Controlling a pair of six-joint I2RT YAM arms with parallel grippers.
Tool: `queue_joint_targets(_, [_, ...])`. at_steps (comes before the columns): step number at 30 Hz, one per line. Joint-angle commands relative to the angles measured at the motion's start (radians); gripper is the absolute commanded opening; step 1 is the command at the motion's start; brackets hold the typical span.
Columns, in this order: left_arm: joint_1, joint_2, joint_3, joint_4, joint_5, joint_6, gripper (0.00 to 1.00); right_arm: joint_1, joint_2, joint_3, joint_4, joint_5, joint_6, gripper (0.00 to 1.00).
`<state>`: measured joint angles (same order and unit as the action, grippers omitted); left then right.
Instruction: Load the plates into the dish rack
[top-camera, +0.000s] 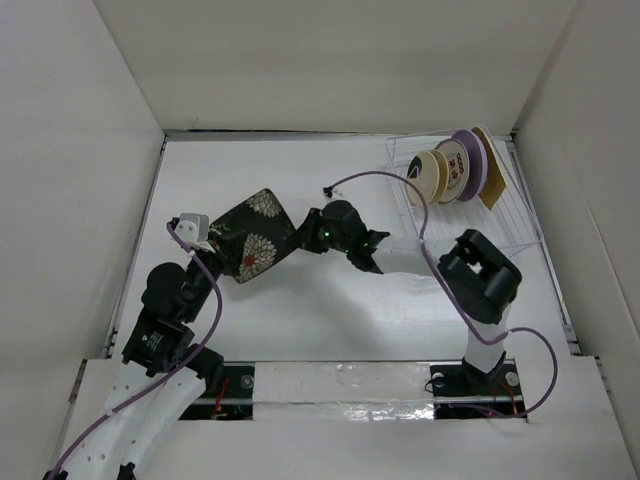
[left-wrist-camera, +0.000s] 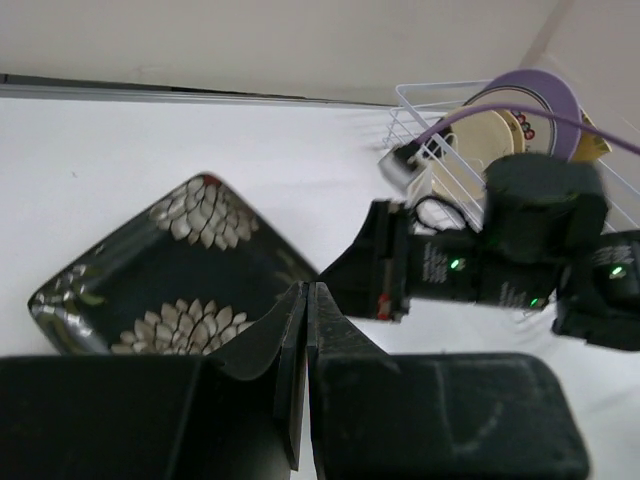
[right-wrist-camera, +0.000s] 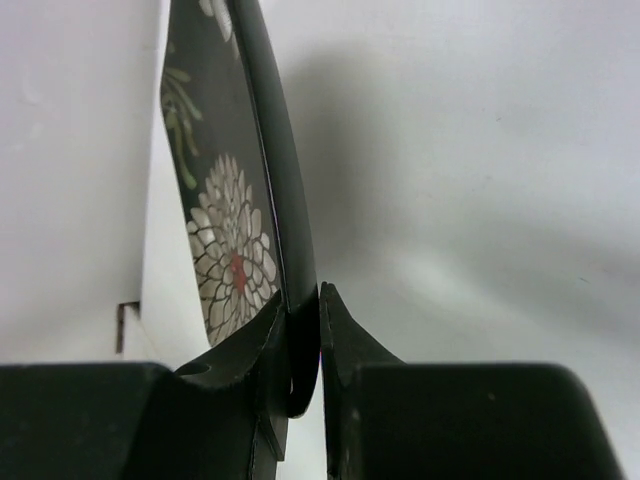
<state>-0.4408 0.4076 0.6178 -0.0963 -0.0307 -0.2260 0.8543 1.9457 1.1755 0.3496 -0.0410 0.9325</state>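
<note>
White-walled bay, white table (top-camera: 330, 320). Black flowered plate (top-camera: 255, 235), left of centre: pinched at its right rim by the right gripper (top-camera: 303, 238) alone, clamped narrow on it. Dish rack (top-camera: 505, 225), far right, well apart: other plates (top-camera: 452, 172) stand upright in its tines.
</note>
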Motion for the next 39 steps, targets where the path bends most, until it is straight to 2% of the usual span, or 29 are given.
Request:
queue_joint_targets(1, [0.005, -0.004, 0.007, 0.072, 0.063, -0.006, 0.00, -0.086, -0.229, -0.023, 0.307, 0.003, 0.038, 0.00])
queue_joint_targets(4, [0.005, -0.004, 0.007, 0.073, 0.068, 0.001, 0.00, -0.152, -0.362, -0.083, 0.264, 0.018, -0.012, 0.00])
queue_joint_targets(9, [0.005, -0.007, 0.007, 0.073, 0.080, 0.005, 0.00, -0.316, -0.594, -0.106, 0.004, 0.141, -0.194, 0.00])
queue_joint_targets(10, [0.005, -0.007, 0.005, 0.076, 0.083, 0.004, 0.00, -0.387, -0.623, -0.096, -0.036, 0.147, -0.265, 0.00])
queue_joint_targets(12, [0.005, -0.004, 0.005, 0.079, 0.095, 0.004, 0.00, -0.454, -0.694, -0.035, -0.159, 0.167, -0.349, 0.00])
queue_joint_targets(14, [0.005, 0.005, 0.003, 0.084, 0.107, 0.002, 0.00, -0.523, -0.718, 0.037, -0.290, 0.211, -0.519, 0.00])
queue_joint_targets(17, [0.005, 0.022, 0.003, 0.089, 0.130, 0.002, 0.00, -0.595, -0.705, 0.193, -0.447, 0.305, -0.687, 0.00])
queue_joint_targets(20, [-0.004, 0.022, 0.005, 0.083, 0.120, 0.005, 0.00, -0.661, -0.674, 0.282, -0.492, 0.311, -0.773, 0.00])
queue_joint_targets(26, [-0.022, 0.031, 0.007, 0.083, 0.104, 0.011, 0.00, -0.707, -0.555, 0.470, -0.560, 0.362, -0.900, 0.00])
queue_joint_targets(31, [-0.032, 0.031, 0.005, 0.079, 0.094, 0.013, 0.00, -0.684, -0.505, 0.532, -0.600, 0.357, -0.932, 0.00])
queue_joint_targets(34, [-0.032, 0.034, 0.005, 0.081, 0.091, 0.011, 0.00, -0.661, -0.469, 0.561, -0.635, 0.420, -0.988, 0.00])
queue_joint_targets(39, [-0.032, 0.043, 0.005, 0.083, 0.092, 0.011, 0.00, -0.652, -0.445, 0.543, -0.624, 0.451, -0.992, 0.00])
